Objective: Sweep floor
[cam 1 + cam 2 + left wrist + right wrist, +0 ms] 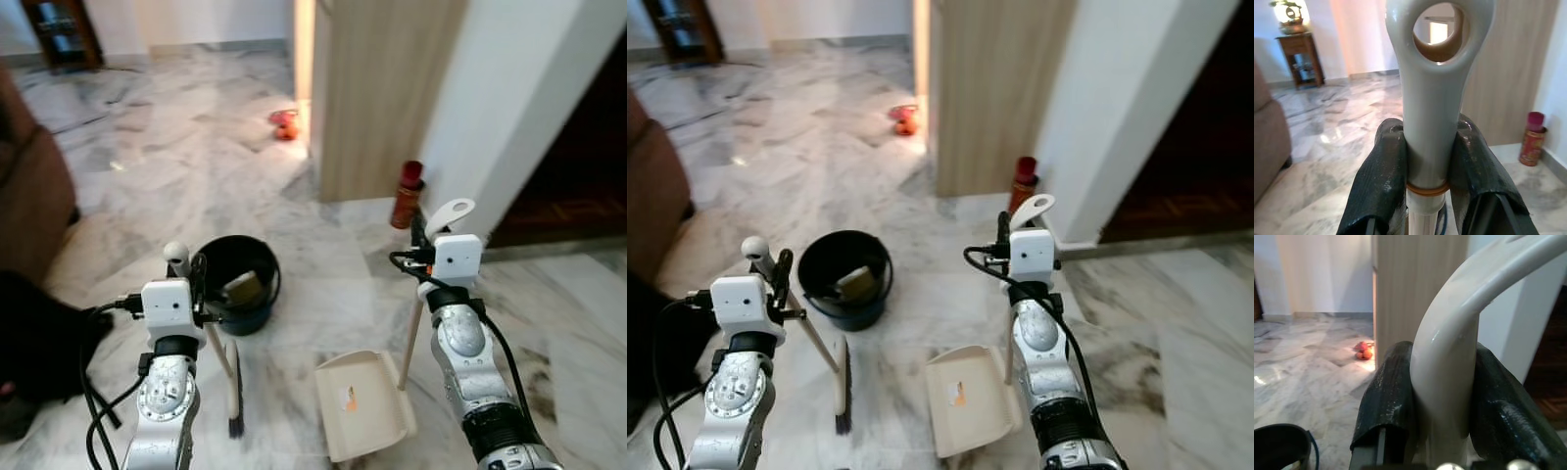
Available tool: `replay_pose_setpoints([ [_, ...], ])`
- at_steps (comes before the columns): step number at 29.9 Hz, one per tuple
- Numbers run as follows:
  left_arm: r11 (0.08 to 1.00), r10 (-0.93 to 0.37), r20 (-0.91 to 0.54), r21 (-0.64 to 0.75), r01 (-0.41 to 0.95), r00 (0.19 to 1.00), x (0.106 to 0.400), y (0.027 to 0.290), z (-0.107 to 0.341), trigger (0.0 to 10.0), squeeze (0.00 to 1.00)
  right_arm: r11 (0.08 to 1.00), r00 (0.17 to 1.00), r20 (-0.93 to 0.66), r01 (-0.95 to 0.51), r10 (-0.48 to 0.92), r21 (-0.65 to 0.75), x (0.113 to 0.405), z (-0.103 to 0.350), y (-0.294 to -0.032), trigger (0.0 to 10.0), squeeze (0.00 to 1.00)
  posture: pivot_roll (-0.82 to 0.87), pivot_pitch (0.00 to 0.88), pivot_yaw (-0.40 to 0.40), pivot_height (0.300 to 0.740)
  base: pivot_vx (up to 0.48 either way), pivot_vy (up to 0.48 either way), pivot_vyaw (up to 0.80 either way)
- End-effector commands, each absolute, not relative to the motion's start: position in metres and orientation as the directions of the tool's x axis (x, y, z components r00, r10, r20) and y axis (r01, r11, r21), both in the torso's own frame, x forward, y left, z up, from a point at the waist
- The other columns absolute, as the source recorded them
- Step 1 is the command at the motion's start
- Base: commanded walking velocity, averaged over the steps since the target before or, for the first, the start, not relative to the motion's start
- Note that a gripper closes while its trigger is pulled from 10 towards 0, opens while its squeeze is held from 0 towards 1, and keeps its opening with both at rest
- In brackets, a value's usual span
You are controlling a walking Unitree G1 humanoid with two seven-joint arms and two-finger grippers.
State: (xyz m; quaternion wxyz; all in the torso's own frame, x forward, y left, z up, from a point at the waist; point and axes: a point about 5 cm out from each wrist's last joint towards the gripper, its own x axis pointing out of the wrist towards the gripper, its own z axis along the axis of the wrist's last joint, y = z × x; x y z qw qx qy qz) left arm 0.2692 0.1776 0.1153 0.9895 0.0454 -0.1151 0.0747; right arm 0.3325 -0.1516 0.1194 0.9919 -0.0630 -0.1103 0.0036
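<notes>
Black fingers (1378,186) of the left hand (1430,181) are clamped on the pale top of the broom handle (1432,112), just below its hanging hole. From that grip the broom (233,392) slants down to dark bristles resting on the marble floor (176,157), just in front of the black bucket (238,284). The right hand (1442,406) is likewise closed on the cream looped top of the dustpan handle (1449,347). Its pole drops to the cream dustpan (361,401), which sits on the floor to the right of the bucket, mouth toward the broom, with a small orange mark on its tray.

Inside the bucket lies something yellowish and blocky; what it is cannot be made out. Beyond and right of the bucket, a red canister (408,194) stands at the foot of the wooden panel (382,88). Farther off, a small orange-red object (284,124) is too blurred to identify. Left of the bucket, a brown sofa (29,196) is cut off by the frame edge.
</notes>
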Motion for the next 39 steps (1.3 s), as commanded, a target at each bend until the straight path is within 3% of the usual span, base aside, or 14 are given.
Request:
replay_pose_setpoints([
  [1, 0.984, 0.134, 0.263, 0.083, -0.160, 0.955, 0.2702, 0.1787, 0.1202, 10.0, 0.00, 0.994, 0.967, 0.255, 0.002, 0.027, -0.112, 0.3346, 0.1291, -0.1492, 10.0, 0.00, 0.12, 0.054, -0.003, 0.740, 0.000, 0.000, -0.80],
  [10, 0.981, 0.122, 0.261, 0.116, -0.157, 0.958, 0.2738, 0.1765, 0.1205, 10.0, 0.00, 0.992, 0.967, 0.253, -0.003, 0.035, -0.123, 0.3346, 0.1284, -0.1463, 10.0, 0.00, 0.12, 0.039, -0.006, 0.740, 0.000, 0.000, -0.80],
  [15, 0.982, 0.125, 0.263, 0.108, -0.158, 0.957, 0.2752, 0.1769, 0.1208, 10.0, 0.00, 0.993, 0.967, 0.252, -0.008, 0.038, -0.120, 0.3339, 0.1279, -0.1439, 10.0, 0.00, 0.11, 0.037, -0.003, 0.740, 0.000, -0.477, -0.80],
  [39, 0.984, 0.122, 0.260, 0.097, -0.152, 0.958, 0.2747, 0.1774, 0.1205, 10.0, 0.00, 0.993, 0.968, 0.250, -0.004, 0.033, -0.117, 0.3324, 0.1272, -0.1406, 10.0, 0.00, 0.11, 0.063, 0.006, 0.740, 0.000, 0.000, -0.80],
])
